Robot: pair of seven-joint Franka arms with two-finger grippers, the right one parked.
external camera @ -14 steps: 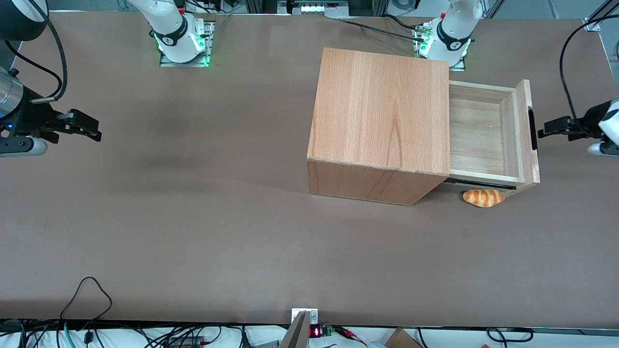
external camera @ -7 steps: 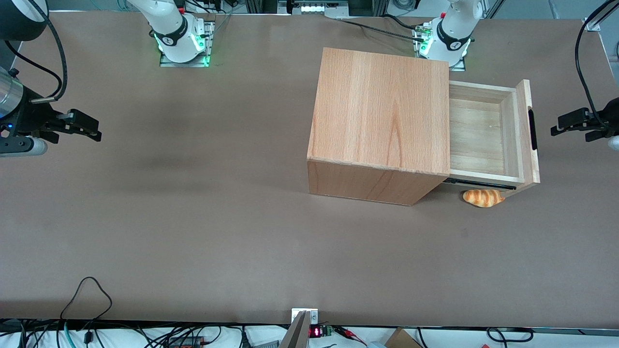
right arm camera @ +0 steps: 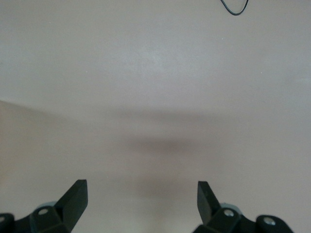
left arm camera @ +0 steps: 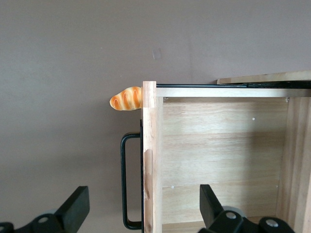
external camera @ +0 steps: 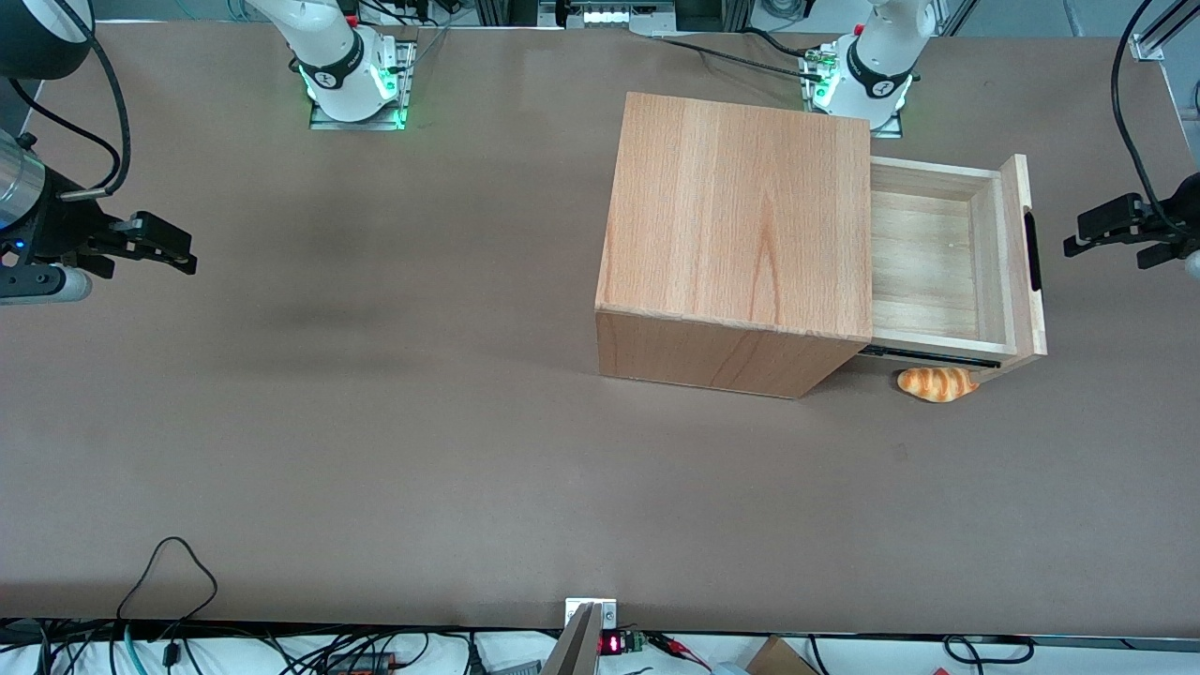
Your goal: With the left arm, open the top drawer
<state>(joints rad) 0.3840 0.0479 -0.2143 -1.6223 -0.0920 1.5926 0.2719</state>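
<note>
The top drawer [external camera: 928,253] stands pulled well out of the wooden cabinet [external camera: 741,216], its pale base bare. Its thick front panel [external camera: 1017,253] carries the black handle [external camera: 1032,250]. My left arm's gripper [external camera: 1073,239] hovers in front of that panel, a short gap away from the handle, open and holding nothing. In the left wrist view the gripper [left arm camera: 143,194] has its fingertips [left arm camera: 77,199] spread wide. Under it I see the drawer [left arm camera: 218,141] and its black handle bar [left arm camera: 123,179].
A small orange bread roll [external camera: 937,383] lies on the brown table beside the drawer's front corner, nearer the front camera; it also shows in the wrist view as the bread roll [left arm camera: 126,98]. The table's end edge [external camera: 1183,122] runs close to the gripper.
My gripper has drawn back from the drawer handle toward the working arm's end of the table. The drawer has stayed pulled out and the bread roll has not moved.
</note>
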